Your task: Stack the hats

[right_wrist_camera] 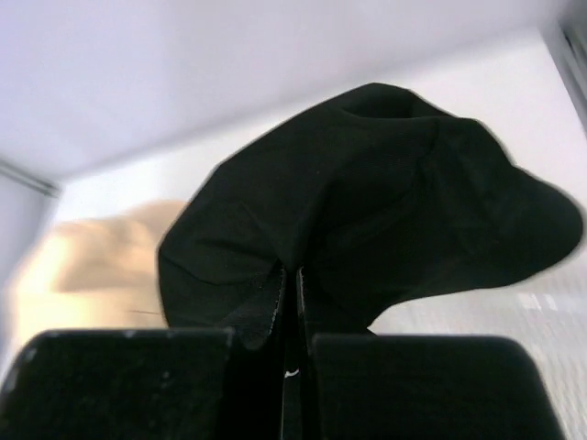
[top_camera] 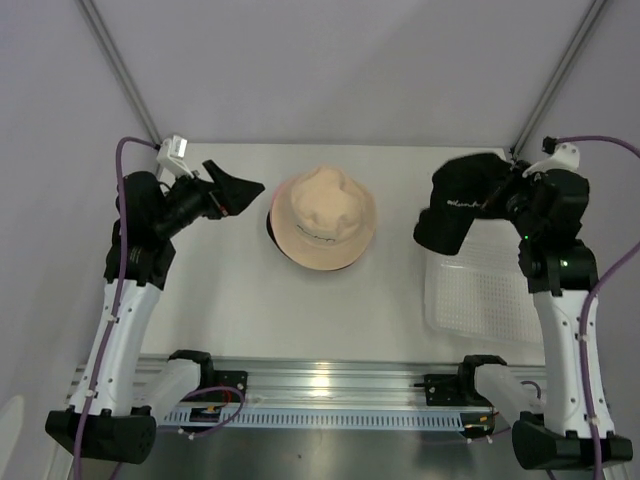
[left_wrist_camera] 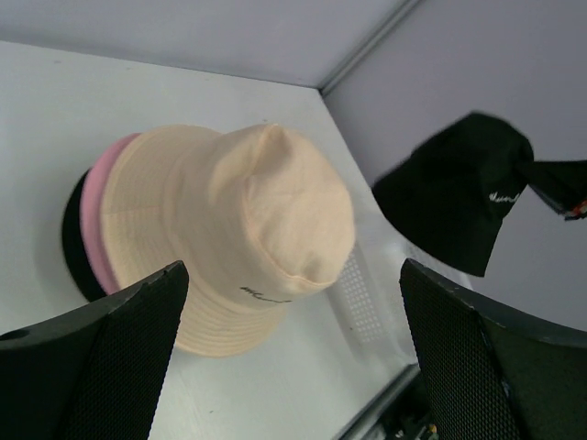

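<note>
White table (top_camera: 220, 290): hat stack (top_camera: 322, 230), mesh basket (top_camera: 480, 298).

We see a robotics lab test cell: a white table (top_camera: 230, 290) boxed in by pale walls (top_camera: 330, 60), metal frame poles (top_camera: 122, 70) rising at 11 and 1 o'clock, and at 6 o'clock an aluminium rail (top_camera: 330, 382) with two cabled robot arms (top_camera: 125, 310) bolted on.

Bright, even light; soft shadows on the white worktop (top_camera: 230, 290). Glare on the silver metal rail (top_camera: 330, 385). Blur over the beige fabric bucket hat (right_wrist_camera: 73, 266) in right wrist view.
</note>
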Motion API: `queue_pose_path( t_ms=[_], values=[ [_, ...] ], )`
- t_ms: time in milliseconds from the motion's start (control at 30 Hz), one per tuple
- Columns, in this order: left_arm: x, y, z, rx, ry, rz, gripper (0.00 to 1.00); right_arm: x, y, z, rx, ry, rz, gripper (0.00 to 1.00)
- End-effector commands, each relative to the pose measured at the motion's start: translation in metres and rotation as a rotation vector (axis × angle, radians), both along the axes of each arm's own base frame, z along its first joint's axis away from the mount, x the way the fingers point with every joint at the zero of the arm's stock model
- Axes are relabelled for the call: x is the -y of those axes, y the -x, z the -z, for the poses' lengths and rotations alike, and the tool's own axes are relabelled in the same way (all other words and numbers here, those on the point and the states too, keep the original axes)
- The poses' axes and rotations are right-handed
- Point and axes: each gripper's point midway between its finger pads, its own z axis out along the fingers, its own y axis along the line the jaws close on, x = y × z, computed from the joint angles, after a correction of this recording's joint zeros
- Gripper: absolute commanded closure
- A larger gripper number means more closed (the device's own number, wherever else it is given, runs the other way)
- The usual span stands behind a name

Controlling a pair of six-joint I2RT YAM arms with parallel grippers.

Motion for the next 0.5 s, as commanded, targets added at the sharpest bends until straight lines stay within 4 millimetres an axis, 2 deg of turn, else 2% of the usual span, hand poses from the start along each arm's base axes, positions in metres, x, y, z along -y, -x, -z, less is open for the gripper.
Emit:
queue_pose_path(
  t_ms=[0, 33, 67, 133, 167, 200, 233, 267, 300, 333, 367, 400, 467],
  values=[
    [0.028, 0.012, -0.032, 0.037, 0.074, 0.164, 0.01, -0.035, 0.004, -0.088, 0.290, -0.016, -0.173, 1.00],
    [0.032, 0.012, -0.035, 0.013, 0.122, 0.177, 0.01, -0.043, 0.000, -0.109, 0.364, -0.010, -0.213, 1.00],
    [0.036, 0.009, -0.045, 0.039, 0.147, 0.193, 0.01, -0.057, -0.009, -0.112, 0.371, -0.019, -0.286, 1.00],
    [0.043, -0.001, -0.043, -0.017, 0.204, 0.208, 0.01, -0.081, -0.015, -0.147, 0.481, -0.010, -0.403, 1.00],
    [0.045, -0.006, -0.051, -0.005, 0.219, 0.206, 0.00, -0.098, -0.031, -0.141, 0.463, -0.013, -0.471, 1.00],
    [0.047, -0.011, -0.050, -0.017, 0.230, 0.207, 0.00, -0.111, -0.037, -0.146, 0.479, -0.005, -0.514, 1.00],
    [0.047, -0.022, -0.047, -0.051, 0.253, 0.193, 0.01, -0.122, -0.038, -0.170, 0.545, 0.025, -0.553, 1.00],
    [0.048, -0.028, -0.051, -0.045, 0.266, 0.187, 0.00, -0.149, -0.056, -0.157, 0.505, 0.018, -0.620, 1.00],
    [0.049, -0.031, -0.052, -0.051, 0.278, 0.189, 0.01, -0.163, -0.060, -0.160, 0.511, 0.022, -0.660, 1.00],
    [0.050, -0.036, -0.051, -0.083, 0.309, 0.182, 0.00, -0.176, -0.057, -0.180, 0.561, 0.028, -0.704, 1.00],
    [0.051, -0.043, -0.052, -0.082, 0.330, 0.178, 0.00, -0.200, -0.053, -0.183, 0.582, 0.026, -0.788, 1.00],
    [0.052, -0.046, -0.049, -0.089, 0.349, 0.180, 0.00, -0.212, -0.055, -0.184, 0.593, 0.024, -0.822, 1.00],
    [0.051, -0.050, -0.055, -0.088, 0.406, 0.166, 0.01, -0.238, -0.062, -0.189, 0.630, 0.020, -0.885, 1.00]
  ],
)
